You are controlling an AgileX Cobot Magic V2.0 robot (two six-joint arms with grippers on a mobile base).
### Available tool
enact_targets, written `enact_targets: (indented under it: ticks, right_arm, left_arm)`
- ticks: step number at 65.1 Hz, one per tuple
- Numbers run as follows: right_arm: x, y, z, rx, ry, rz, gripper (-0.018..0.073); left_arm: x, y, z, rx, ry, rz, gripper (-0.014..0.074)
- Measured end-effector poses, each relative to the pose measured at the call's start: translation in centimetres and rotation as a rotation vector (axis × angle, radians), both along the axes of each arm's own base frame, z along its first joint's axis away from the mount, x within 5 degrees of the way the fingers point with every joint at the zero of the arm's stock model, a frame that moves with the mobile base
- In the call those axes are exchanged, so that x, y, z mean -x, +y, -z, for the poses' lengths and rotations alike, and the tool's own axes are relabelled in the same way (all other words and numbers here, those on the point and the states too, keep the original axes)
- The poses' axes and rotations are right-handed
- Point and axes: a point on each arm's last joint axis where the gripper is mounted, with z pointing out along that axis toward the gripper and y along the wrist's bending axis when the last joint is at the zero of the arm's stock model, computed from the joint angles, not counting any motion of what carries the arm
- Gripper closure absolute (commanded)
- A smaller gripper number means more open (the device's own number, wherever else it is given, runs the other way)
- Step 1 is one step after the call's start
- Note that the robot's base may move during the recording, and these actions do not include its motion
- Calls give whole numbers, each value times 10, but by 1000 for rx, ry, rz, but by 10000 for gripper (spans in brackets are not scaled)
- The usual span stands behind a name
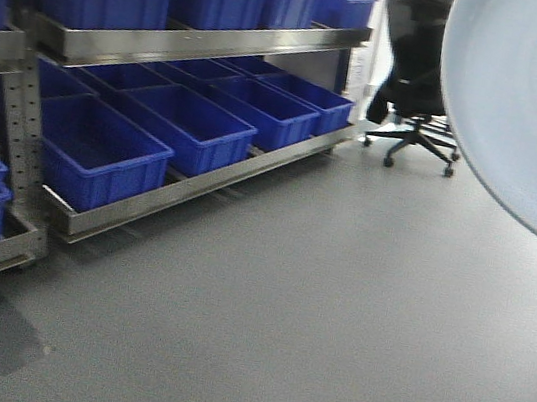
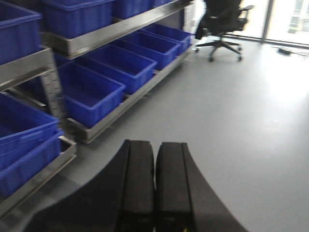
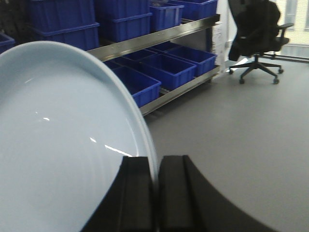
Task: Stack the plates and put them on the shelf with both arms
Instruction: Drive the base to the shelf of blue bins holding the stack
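Note:
A pale blue-white plate (image 3: 63,140) fills the left of the right wrist view, held on edge. My right gripper (image 3: 157,166) is shut on its rim, one black finger on each side. The same plate (image 1: 530,109) crosses the top right corner of the front view, raised above the floor. My left gripper (image 2: 155,154) is shut with nothing between its fingers, hanging over bare grey floor. The steel shelf (image 1: 201,44) runs along the left, its rail (image 2: 111,34) also visible in the left wrist view; its tiers (image 3: 159,36) carry blue crates.
Deep blue crates (image 1: 94,150) fill the shelf's lower and upper tiers. A black office chair (image 1: 416,92) stands at the far end of the aisle, by bright windows (image 2: 289,19). Grey floor (image 1: 312,319) spreads to the right of the rack.

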Motion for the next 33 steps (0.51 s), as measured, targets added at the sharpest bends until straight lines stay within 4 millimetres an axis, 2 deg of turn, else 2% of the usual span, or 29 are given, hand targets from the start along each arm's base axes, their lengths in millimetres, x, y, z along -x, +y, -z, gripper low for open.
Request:
enact_targets:
  ticks: [33]
  right_arm:
    - [0, 0, 0, 0, 0, 0, 503]
  left_arm:
    - [0, 0, 0, 0, 0, 0, 514]
